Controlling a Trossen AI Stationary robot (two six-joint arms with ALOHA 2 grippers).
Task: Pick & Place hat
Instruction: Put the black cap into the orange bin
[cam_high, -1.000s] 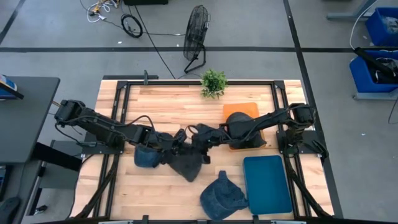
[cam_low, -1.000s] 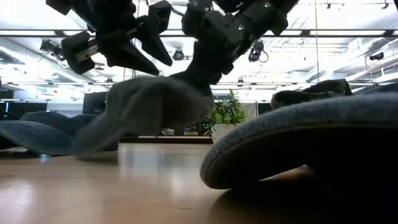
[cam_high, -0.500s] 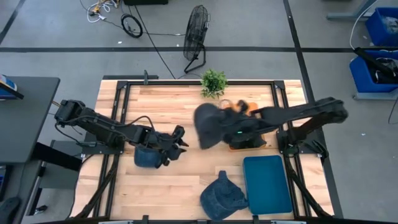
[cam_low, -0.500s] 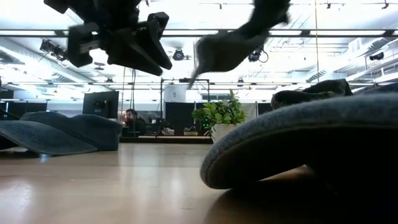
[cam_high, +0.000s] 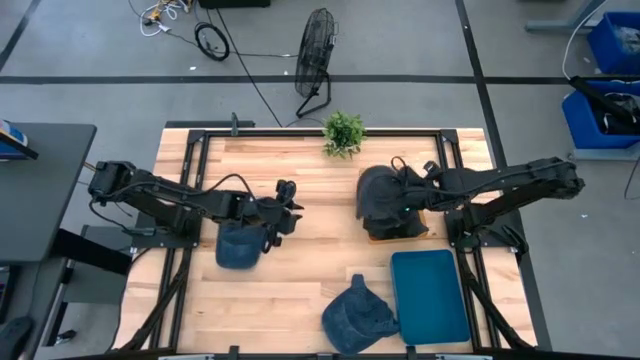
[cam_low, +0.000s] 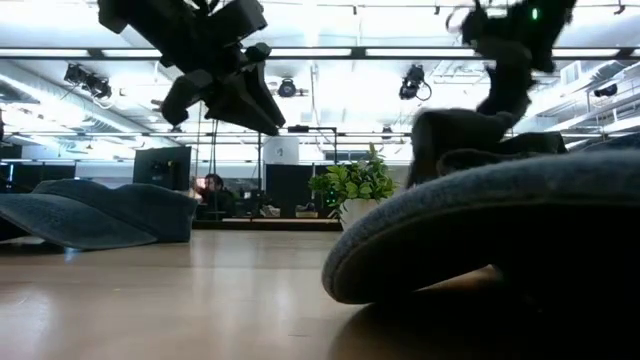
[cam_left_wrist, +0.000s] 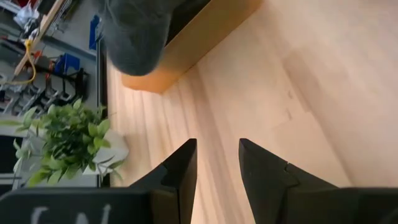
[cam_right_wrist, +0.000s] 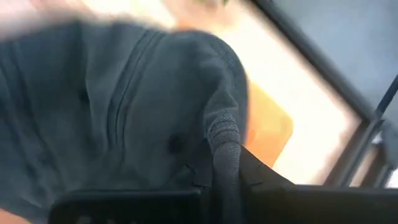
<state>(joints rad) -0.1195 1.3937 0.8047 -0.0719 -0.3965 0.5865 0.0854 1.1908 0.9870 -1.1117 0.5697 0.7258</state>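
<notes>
A dark grey hat hangs from my right gripper over the orange tray at the table's right. It also shows in the low view and the left wrist view. My right gripper is shut on it. My left gripper is open and empty, raised above the table's middle. A blue hat lies crown up on the table beside it. Another blue hat lies near the front edge. My right gripper pinches a rolled edge of the grey hat between its two fingers. The fingers come from the table's right, slanting down. The hat hangs below them over the orange tray; whether its lower part rests there I cannot tell.
A blue flat tray lies at the front right. A potted plant stands at the far edge. The near blue hat fills the low view's right. Bare wood lies between the two arms.
My right gripper has lifted the grey hat clear of the table's middle and swung it up and toward the right edge, over the orange tray. My left gripper has drawn a little toward the far edge.
</notes>
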